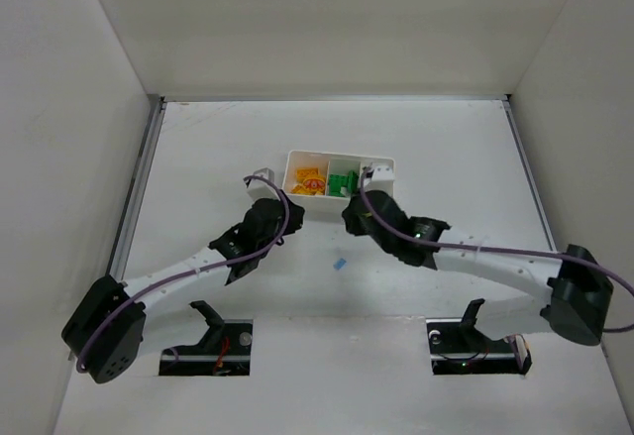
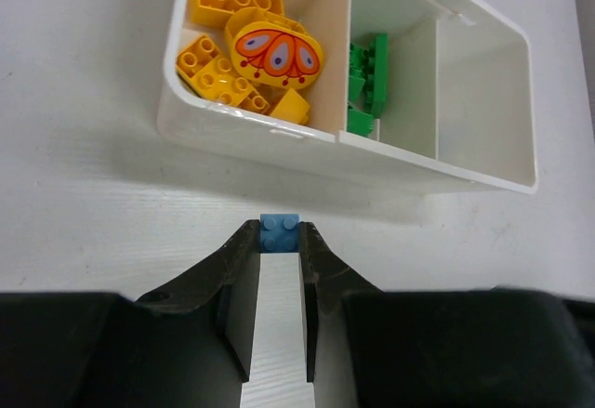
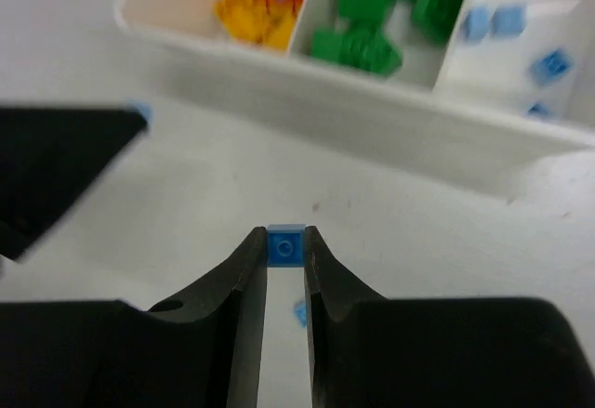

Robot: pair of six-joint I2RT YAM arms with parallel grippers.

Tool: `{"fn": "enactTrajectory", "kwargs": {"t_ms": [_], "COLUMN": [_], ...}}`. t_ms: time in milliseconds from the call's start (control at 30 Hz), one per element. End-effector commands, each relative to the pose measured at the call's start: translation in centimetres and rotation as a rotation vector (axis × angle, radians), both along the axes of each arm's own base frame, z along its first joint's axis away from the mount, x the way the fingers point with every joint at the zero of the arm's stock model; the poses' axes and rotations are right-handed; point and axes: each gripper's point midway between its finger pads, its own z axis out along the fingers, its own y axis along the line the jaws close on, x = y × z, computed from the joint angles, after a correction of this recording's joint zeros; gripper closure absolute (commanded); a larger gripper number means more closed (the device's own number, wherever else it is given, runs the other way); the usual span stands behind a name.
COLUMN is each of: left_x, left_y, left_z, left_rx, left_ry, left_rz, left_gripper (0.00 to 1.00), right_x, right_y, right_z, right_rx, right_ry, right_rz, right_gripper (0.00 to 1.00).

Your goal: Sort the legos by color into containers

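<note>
A: Noted: a small light blue plastic brick (image 2: 279,230) is clenched between the tips of the left tool (image 2: 279,241), just near of the long white plastic tray (image 2: 260,138). Why held there?

B: Likely staging. Blue pieces lie in the right compartment (image 3: 493,73), so it probably goes there. The right tool (image 3: 285,252) pinches a second blue brick (image 3: 285,243). A loose blue brick (image 1: 341,263) lies on the white counter (image 1: 446,158).

No letters, numbers or brand names can be read anywhere. The one printed mark is an orange butterfly motif on a rounded yellow brick (image 2: 277,53). It lies in the left end compartment of the white tray (image 2: 251,134), toward the far edge of the worktop (image 1: 198,148).
</note>
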Motion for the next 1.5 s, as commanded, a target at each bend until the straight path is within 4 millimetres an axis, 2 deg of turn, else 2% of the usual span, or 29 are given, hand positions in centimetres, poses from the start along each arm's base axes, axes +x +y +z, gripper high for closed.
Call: {"fn": "enactTrajectory", "kwargs": {"t_ms": [0,100,267,333,400,467,567,667,833,967,1133,1200,1300,1400,1467], "left_x": [0.8,0.8,0.7,0.7,0.9,1.3,1.9,2.6,4.2,5.7,7.6,8.4,9.0,9.4,9.5], "left_y": [-2.1,-3.0,-4.4,-5.1,-5.7,-6.5,-8.0,-9.6,-12.8,-16.0,-18.9,-19.8,-20.3,-20.0,-19.3], "left_z": [4.1,5.5,6.7,6.9,7.4,7.8,8.3,8.8,9.1,8.0,6.3,5.9,5.8,6.2,6.9], "left_rx": [-0.075,-0.091,-0.100,-0.097,-0.099,-0.102,-0.101,-0.091,-0.083,-0.062,-0.032,-0.023,-0.015,-0.007,-0.007], "left_ry": [-0.075,-0.100,-0.108,-0.110,-0.113,-0.118,-0.119,-0.127,-0.137,-0.116,-0.092,-0.087,-0.082,-0.087,-0.094], "left_rz": [-0.026,-0.042,-0.072,-0.083,-0.091,-0.096,-0.116,-0.140,-0.187,-0.227,-0.246,-0.246,-0.243,-0.236,-0.225], "left_gripper": [0.87,0.87,0.87,0.87,0.87,0.87,0.87,0.87,0.86,0.85,0.84,0.79,0.66,0.51,0.48], "right_x": [3.5,6.9,10.8,11.6,12.3,12.7,12.7,11.9,8.7,5.7,2.1,0.8,-0.5,-1.4,-1.9], "right_y": [-2.6,-5.4,-7.2,-7.8,-8.1,-8.2,-8.5,-9.4,-11.5,-13.2,-13.7,-13.6,-13.0,-11.9,-10.6], "right_z": [4.7,6.1,5.6,5.2,5.2,5.6,6.7,7.1,6.4,4.4,2.5,2.1,1.8,1.5,0.9], "right_rx": [0.050,0.047,0.022,-0.002,-0.006,0.006,0.031,0.043,0.099,0.134,0.167,0.187,0.213,0.212,0.202], "right_ry": [-0.134,-0.188,-0.207,-0.211,-0.224,-0.239,-0.263,-0.274,-0.271,-0.236,-0.181,-0.168,-0.154,-0.139,-0.117], "right_rz": [-0.060,-0.130,-0.182,-0.213,-0.239,-0.248,-0.254,-0.263,-0.291,-0.308,-0.285,-0.268,-0.228,-0.180,-0.138], "right_gripper": [0.80,0.80,0.80,0.78,0.69,0.59,0.54,0.54,0.59,0.59,0.60,0.60,0.59,0.59,0.58]}}
